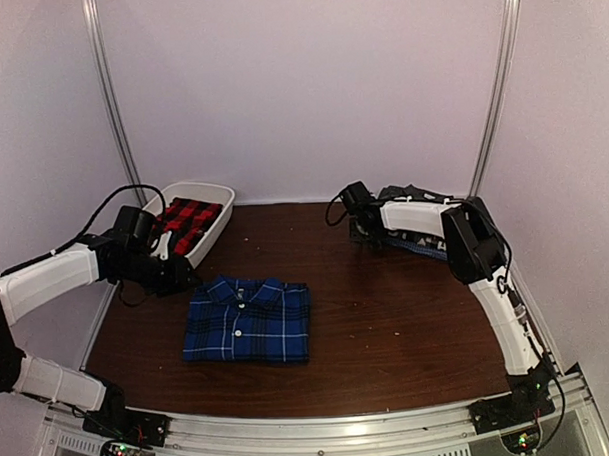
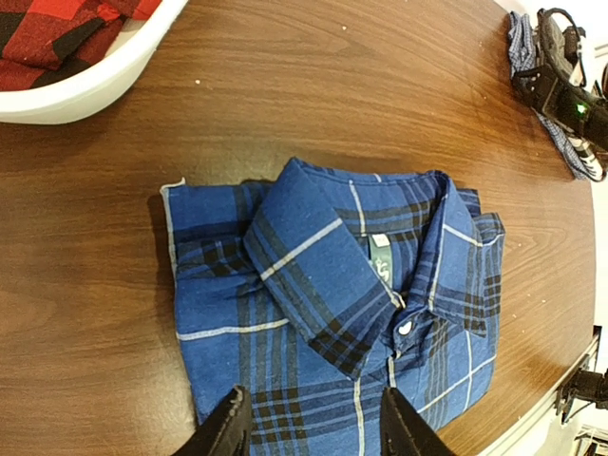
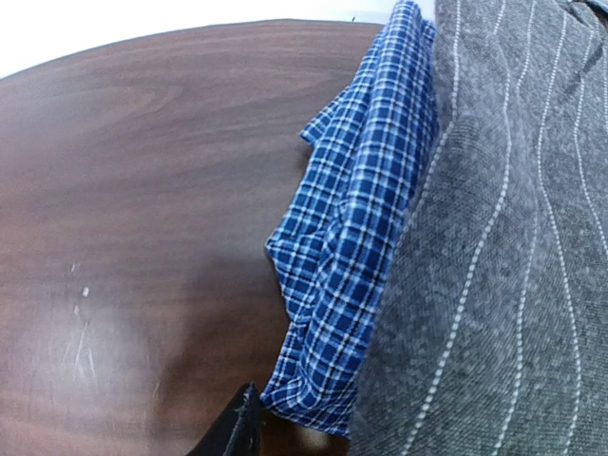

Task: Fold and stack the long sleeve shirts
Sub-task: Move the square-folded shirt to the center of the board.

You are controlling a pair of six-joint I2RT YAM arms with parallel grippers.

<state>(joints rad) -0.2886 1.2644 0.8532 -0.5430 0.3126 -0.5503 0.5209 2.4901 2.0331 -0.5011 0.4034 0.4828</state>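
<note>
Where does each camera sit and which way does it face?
Top external: above and behind the bases, facing down and forward over the table; left arm and right arm show.
Left wrist: above the folded blue plaid shirt, facing down; left end effector open at the bottom edge.
Right wrist: low by the table, facing the grey striped shirt lying over small-check blue cloth; one dark fingertip shows.
Shared: top external and left wrist both show that shirt, plus the red plaid shirt in the white tub.
</note>
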